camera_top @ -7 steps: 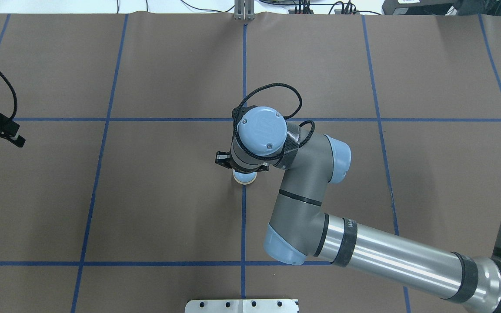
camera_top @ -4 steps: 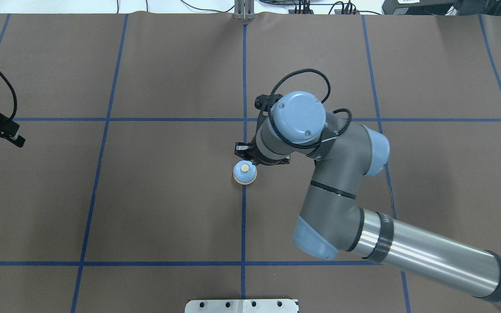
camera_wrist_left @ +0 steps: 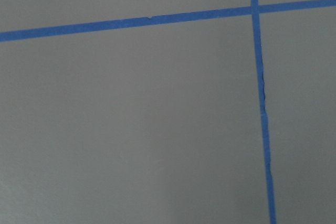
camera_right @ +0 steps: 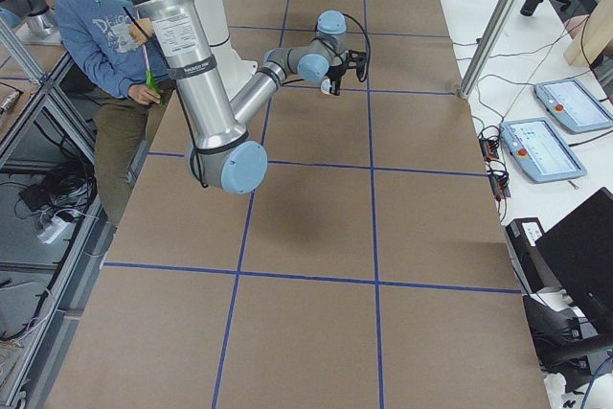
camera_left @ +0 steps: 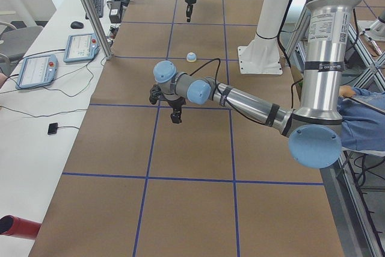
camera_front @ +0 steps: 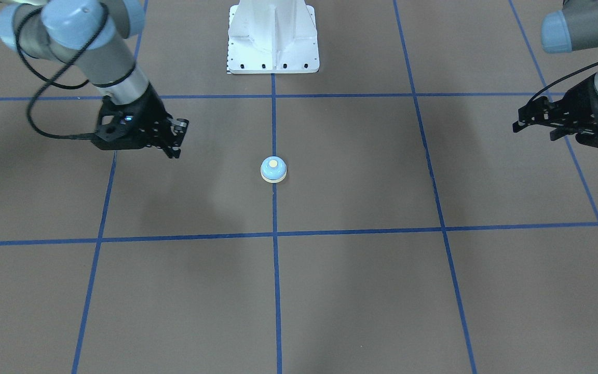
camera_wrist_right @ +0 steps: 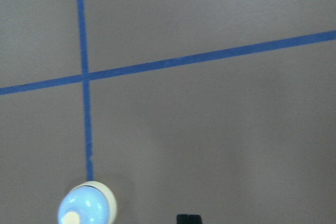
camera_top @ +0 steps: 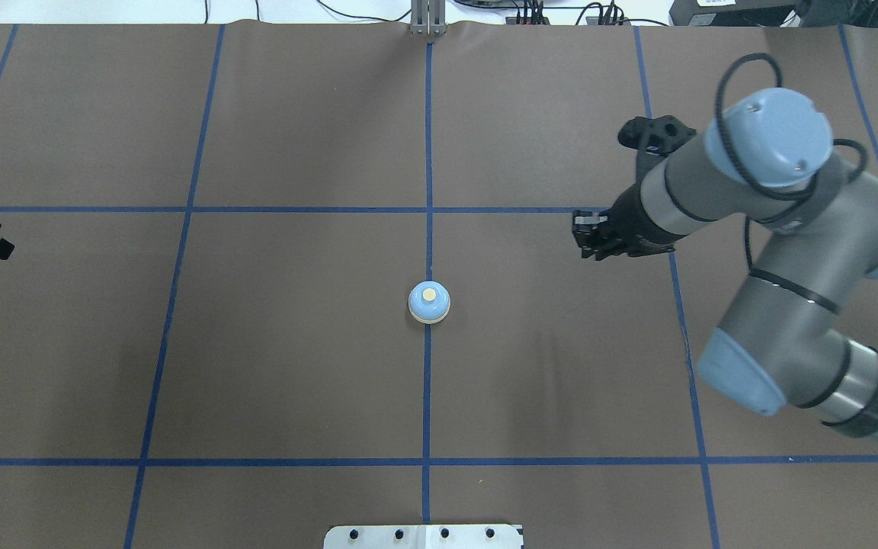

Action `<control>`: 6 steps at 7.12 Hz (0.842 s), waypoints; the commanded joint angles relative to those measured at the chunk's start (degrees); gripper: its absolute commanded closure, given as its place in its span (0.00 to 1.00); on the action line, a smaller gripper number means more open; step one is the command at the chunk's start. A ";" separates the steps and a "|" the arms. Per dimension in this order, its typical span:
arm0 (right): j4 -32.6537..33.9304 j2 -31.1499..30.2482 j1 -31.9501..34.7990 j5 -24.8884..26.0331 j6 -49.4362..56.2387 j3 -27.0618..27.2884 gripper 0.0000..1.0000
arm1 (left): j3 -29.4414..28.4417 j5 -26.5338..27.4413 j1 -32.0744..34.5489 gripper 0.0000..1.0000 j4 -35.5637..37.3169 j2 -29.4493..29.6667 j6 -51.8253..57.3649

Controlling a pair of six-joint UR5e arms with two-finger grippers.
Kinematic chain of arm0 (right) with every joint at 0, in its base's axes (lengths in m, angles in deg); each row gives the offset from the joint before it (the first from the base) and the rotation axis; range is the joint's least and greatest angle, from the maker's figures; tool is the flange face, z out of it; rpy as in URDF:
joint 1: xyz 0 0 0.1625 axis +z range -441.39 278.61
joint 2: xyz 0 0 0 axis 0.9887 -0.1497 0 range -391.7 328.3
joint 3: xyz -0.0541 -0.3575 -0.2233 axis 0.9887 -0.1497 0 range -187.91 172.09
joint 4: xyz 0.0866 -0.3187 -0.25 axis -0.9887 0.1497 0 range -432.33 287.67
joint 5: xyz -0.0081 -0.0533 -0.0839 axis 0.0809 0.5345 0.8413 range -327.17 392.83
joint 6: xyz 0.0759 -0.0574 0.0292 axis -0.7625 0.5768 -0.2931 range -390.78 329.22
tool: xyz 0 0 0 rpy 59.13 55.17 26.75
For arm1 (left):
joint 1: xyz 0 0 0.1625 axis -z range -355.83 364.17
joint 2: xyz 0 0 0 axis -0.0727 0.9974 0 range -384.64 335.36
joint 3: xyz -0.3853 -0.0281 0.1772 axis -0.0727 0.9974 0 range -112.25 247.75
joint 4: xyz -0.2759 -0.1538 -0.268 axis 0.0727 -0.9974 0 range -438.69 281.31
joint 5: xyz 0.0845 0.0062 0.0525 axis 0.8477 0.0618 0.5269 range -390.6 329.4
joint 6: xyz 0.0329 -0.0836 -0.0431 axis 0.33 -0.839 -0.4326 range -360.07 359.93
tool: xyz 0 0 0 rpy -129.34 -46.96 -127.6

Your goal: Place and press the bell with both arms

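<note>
Brown paper covers the table, marked into large squares by blue tape lines, and the robot's white pedestal is bolted at the middle of its near edge. The bell stands upright about the middle of the table, well away from every edge. Its cream base sits on the centre tape line and the cream button faces up. Nothing touches it.

The right gripper hangs above the table toward the robot's right end, well apart from the bell, with its fingers nearly closed and nothing between them. Its wrist camera catches the bell only at the bottom edge of its view. The left gripper hovers near the table's left end, also well apart from the bell. Its fingers look parted and empty, though the angle makes that less certain. Its wrist camera shows only paper and tape.

The placing half of the task looks done, since the bell rests free and level in reach of both arms. The pressing half looks done too. Both arms only have to draw back from the table. An off-centre push could have slid or tipped so light a bell.
</note>
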 commanded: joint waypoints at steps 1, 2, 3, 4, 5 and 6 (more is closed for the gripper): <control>-0.24 -13.21 11.72 -8.47 17.57 4.92 0.00 | -4.18 -0.04 8.96 0.01 0.04 -2.95 16.08; -0.24 -18.13 18.57 -12.01 28.55 4.49 0.00 | -7.87 -0.04 12.92 0.01 -0.05 -3.12 23.12; 0.11 -21.75 24.91 -13.43 38.93 2.92 0.00 | -11.91 -0.04 17.49 0.01 -0.05 -2.95 29.63; -0.41 -25.36 30.19 -15.36 48.95 -0.06 0.00 | -13.78 1.00 20.23 0.01 -0.05 -2.78 31.87; 0.11 -28.00 35.38 -16.16 58.54 -2.00 0.00 | -13.88 6.32 20.52 0.01 -0.05 -2.95 31.81; 0.29 -29.94 39.87 -17.39 66.12 -4.28 0.00 | -14.75 7.59 20.43 0.01 0.47 -2.86 31.20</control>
